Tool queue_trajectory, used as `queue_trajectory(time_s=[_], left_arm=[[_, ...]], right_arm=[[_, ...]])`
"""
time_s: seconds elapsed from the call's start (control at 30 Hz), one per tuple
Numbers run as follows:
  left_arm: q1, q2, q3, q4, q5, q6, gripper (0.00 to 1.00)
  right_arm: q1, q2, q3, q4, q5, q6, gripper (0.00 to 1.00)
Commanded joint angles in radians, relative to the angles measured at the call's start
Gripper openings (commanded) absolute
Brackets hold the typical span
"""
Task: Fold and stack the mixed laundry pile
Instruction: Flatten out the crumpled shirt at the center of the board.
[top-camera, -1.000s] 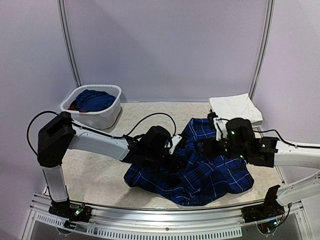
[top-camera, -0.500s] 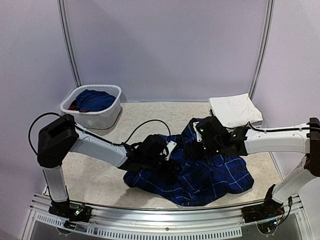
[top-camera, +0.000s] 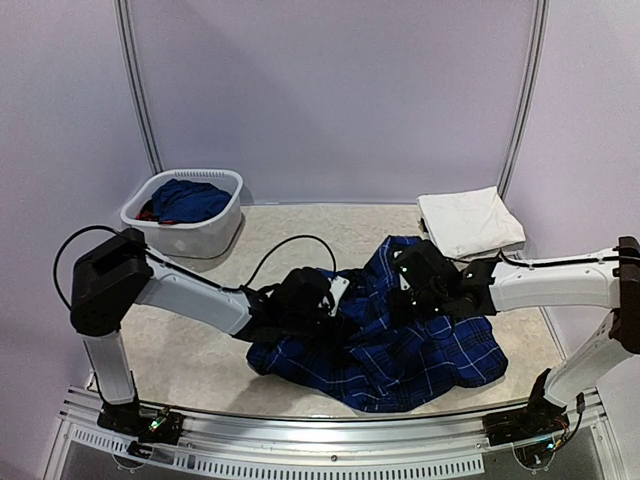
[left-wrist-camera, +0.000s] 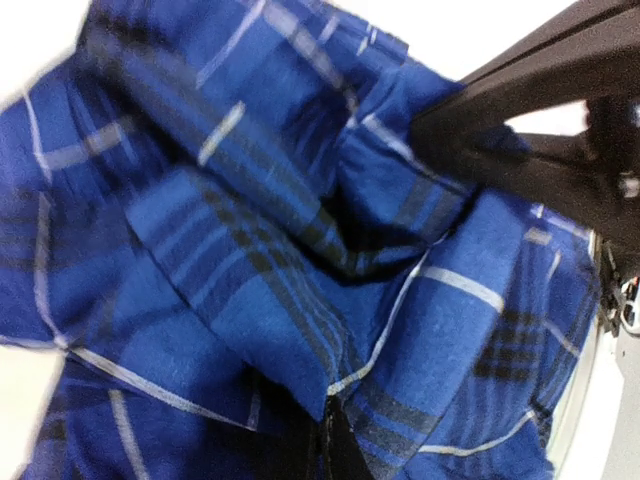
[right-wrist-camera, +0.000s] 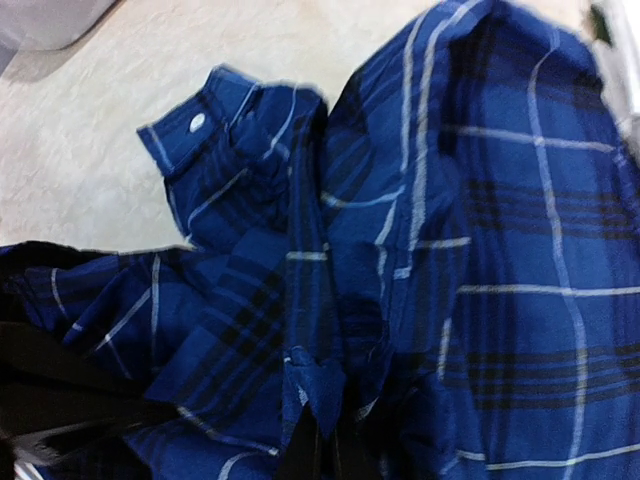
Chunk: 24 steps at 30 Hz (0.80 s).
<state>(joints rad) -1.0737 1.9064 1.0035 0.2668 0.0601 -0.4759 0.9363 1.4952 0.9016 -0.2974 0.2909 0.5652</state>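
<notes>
A navy plaid shirt (top-camera: 420, 345) lies crumpled on the table's near middle. My left gripper (top-camera: 333, 303) sits at the shirt's left side, shut on a fold of the plaid cloth (left-wrist-camera: 250, 250), which bunches at the fingertips (left-wrist-camera: 335, 440). My right gripper (top-camera: 402, 290) is over the shirt's upper middle, shut on another fold (right-wrist-camera: 330, 375) that rises from its tips (right-wrist-camera: 320, 440). A buttoned cuff (right-wrist-camera: 195, 125) lies spread on the table. White trousers (top-camera: 470, 220) rest folded at the back right. A solid blue piece (top-camera: 190, 198) and a bit of red (top-camera: 148, 212) lie in the basket.
The white oval basket (top-camera: 215, 232) stands at the back left corner. The right arm's dark link (left-wrist-camera: 540, 110) crosses close above the shirt near my left gripper. Bare beige tabletop (top-camera: 200, 350) shows left of the shirt.
Both grippers have closed on the shirt's cloth. The right arm has come down over the shirt, and the left gripper has kept about the same height at its left side.
</notes>
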Motion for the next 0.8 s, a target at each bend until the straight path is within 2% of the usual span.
queue_trajectory(time_s=[0.0, 0.23, 0.33, 0.37, 0.4, 0.43, 0.47, 0.5, 0.57, 0.7, 0.77], left_arm=[[-0.009, -0.161, 0.103, -0.125, -0.1, 0.094, 0.0], [-0.008, -0.296, 0.291, -0.343, -0.286, 0.315, 0.0], [-0.008, -0.355, 0.318, -0.327, -0.411, 0.485, 0.0], [-0.008, -0.375, 0.301, -0.273, -0.45, 0.55, 0.0], [-0.008, -0.392, 0.274, -0.18, -0.506, 0.62, 0.0], [-0.004, -0.403, 0.235, -0.086, -0.562, 0.687, 0.0], [0.006, -0.405, 0.182, 0.004, -0.599, 0.757, 0.0], [0.031, -0.395, 0.16, 0.066, -0.634, 0.799, 0.0], [0.115, -0.358, 0.148, 0.124, -0.618, 0.809, 0.0], [0.337, -0.199, 0.256, 0.006, -0.514, 0.639, 0.0], [0.398, -0.119, 0.322, -0.094, -0.474, 0.573, 0.0]], right_arm=[[0.006, -0.101, 0.07, -0.039, 0.123, -0.043, 0.02], [0.006, -0.228, 0.07, 0.131, 0.182, -0.095, 0.01], [0.007, -0.219, 0.091, 0.182, 0.202, -0.116, 0.04], [0.006, -0.21, 0.098, 0.198, 0.211, -0.117, 0.12], [0.007, -0.195, 0.102, 0.222, 0.216, -0.12, 0.28], [0.006, -0.184, 0.107, 0.246, 0.218, -0.131, 0.52], [0.006, -0.165, 0.118, 0.252, 0.22, -0.135, 0.64], [0.004, -0.148, 0.142, 0.246, 0.227, -0.138, 0.66], [0.001, -0.104, 0.176, 0.196, 0.263, -0.127, 0.68], [-0.003, -0.094, 0.156, 0.175, 0.317, -0.082, 0.69], [-0.007, -0.12, 0.127, 0.179, 0.317, -0.076, 0.69]])
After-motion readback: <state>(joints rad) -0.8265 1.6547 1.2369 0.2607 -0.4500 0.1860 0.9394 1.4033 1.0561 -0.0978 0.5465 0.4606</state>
